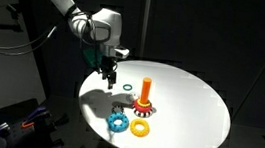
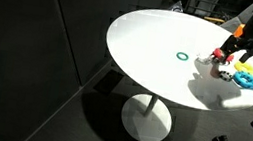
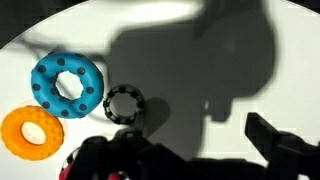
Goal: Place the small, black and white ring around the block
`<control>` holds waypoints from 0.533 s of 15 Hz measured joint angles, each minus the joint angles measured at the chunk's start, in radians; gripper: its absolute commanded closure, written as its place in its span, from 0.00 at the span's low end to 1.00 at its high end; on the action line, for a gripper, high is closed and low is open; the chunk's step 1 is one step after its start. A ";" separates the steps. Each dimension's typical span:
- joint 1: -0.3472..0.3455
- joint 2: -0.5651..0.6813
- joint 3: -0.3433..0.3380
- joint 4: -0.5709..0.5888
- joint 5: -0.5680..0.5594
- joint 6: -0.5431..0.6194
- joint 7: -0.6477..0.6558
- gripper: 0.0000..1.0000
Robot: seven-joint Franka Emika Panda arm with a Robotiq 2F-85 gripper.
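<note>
The small black and white ring lies flat on the white table, next to the blue ring in the wrist view. In an exterior view it is a dark speck left of the red ring. The block, a slim upright orange post, stands with the red ring at its base. It also shows in an exterior view. My gripper hangs above the table, left of the post. In the wrist view its fingers are apart and hold nothing.
A yellow-orange ring lies by the blue ring. A thin green ring lies apart from them, also seen in an exterior view. The round table's edge is near the rings. The surroundings are dark.
</note>
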 measured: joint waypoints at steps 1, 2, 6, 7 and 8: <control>-0.002 0.016 -0.004 0.015 -0.004 0.000 -0.018 0.00; -0.005 0.030 -0.007 0.029 -0.008 0.000 -0.037 0.00; -0.010 0.069 -0.020 0.069 -0.043 0.000 -0.115 0.00; -0.012 0.076 -0.023 0.077 -0.054 0.000 -0.136 0.00; -0.014 0.083 -0.026 0.085 -0.060 0.000 -0.161 0.00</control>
